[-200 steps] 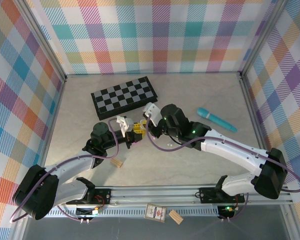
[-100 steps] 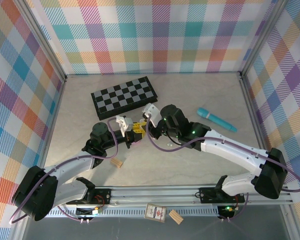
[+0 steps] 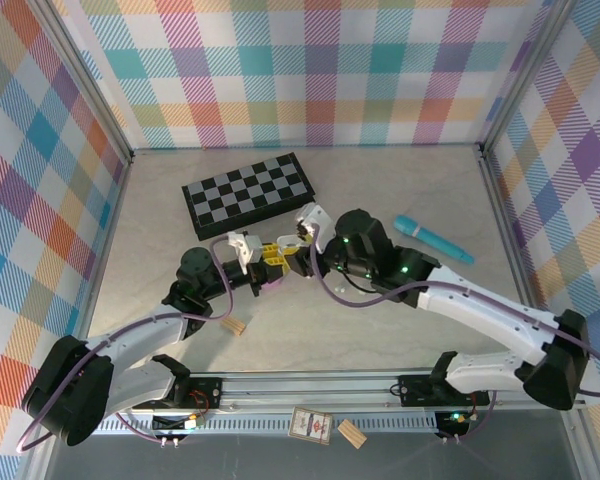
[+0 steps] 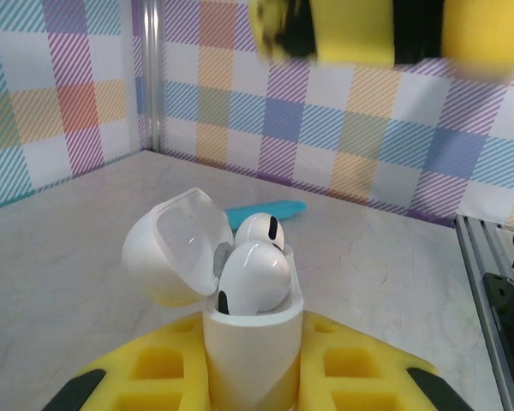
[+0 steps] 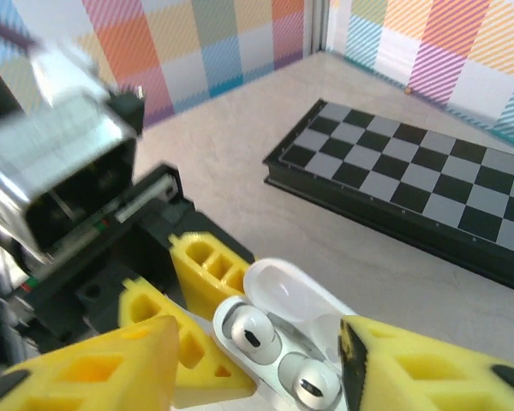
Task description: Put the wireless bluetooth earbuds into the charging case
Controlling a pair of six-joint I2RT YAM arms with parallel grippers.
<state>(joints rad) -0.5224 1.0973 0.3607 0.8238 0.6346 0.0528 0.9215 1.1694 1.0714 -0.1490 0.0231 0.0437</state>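
My left gripper (image 4: 253, 381) is clamped on the case (image 4: 250, 347), whose lid is tipped open toward 9 o'clock in the left wrist view. Both earbuds (image 4: 254, 276) sit in it. My right gripper (image 5: 257, 368) hangs over it, jaws apart. The chessboard (image 3: 248, 190) lies at 12 o'clock of the case.

Pastel plaid walls (image 3: 310, 70) enclose a pale, marbled stone-look tabletop (image 3: 400, 180) on three sides, joined by metal corner posts (image 3: 96, 85). Even, bright light.
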